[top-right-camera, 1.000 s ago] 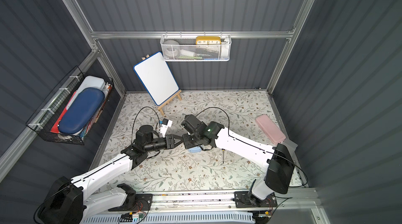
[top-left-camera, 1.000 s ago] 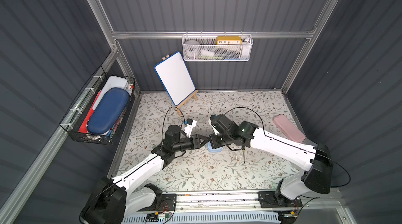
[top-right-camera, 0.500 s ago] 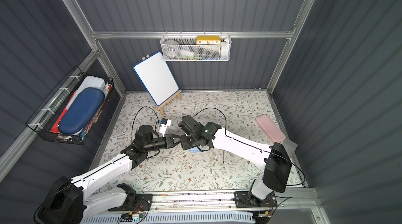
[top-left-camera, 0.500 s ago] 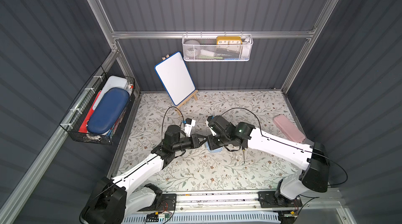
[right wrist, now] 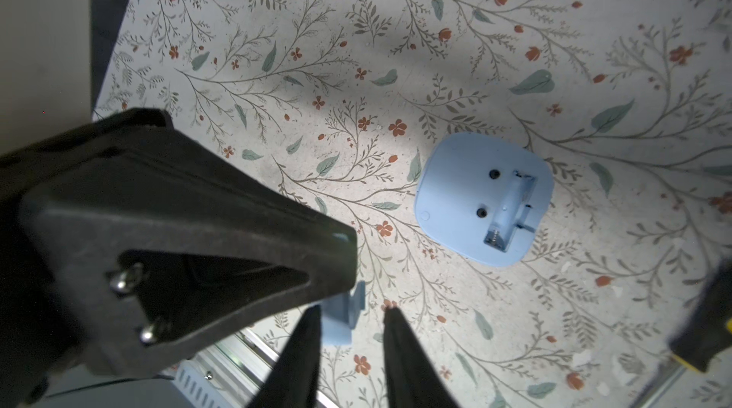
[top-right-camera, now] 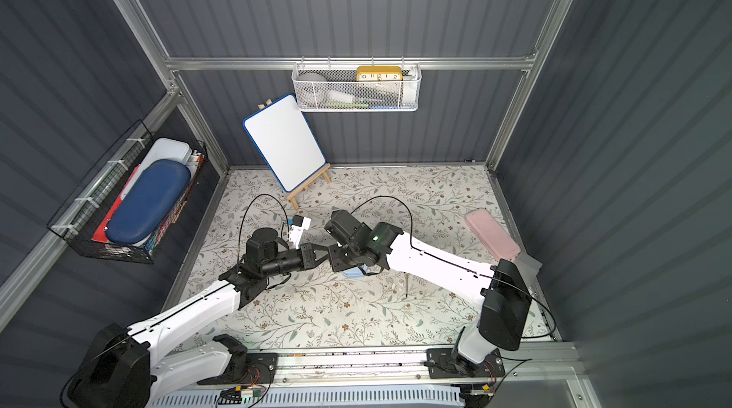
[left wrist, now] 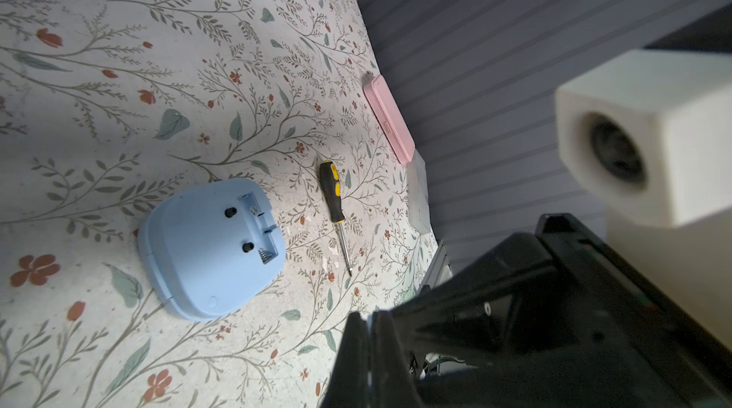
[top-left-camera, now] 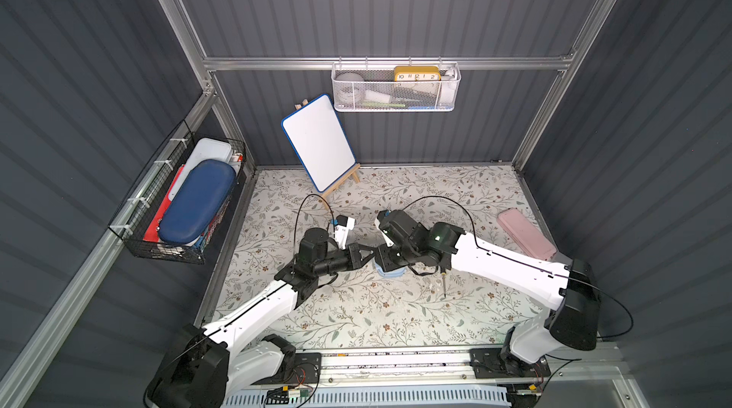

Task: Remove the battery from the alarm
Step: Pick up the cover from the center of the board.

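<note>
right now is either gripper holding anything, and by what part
left gripper pinches the light-blue cover by one edge; right gripper stands open around it

alarm (left wrist: 198, 251): 1 | cover (right wrist: 340, 319): 1 | screwdriver (left wrist: 334, 204): 1 | case (left wrist: 390, 124): 1 | whiteboard (top-left-camera: 319, 142): 1 | yellow clock (top-left-camera: 416, 71): 1 | baskets (top-left-camera: 392, 109): 2

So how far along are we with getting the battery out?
Done: the alarm lies face down, its compartment open and empty. In hand: the left claw looks shut on the blue cover, the right claw open. Left: find the battery, which no view shows.
</note>
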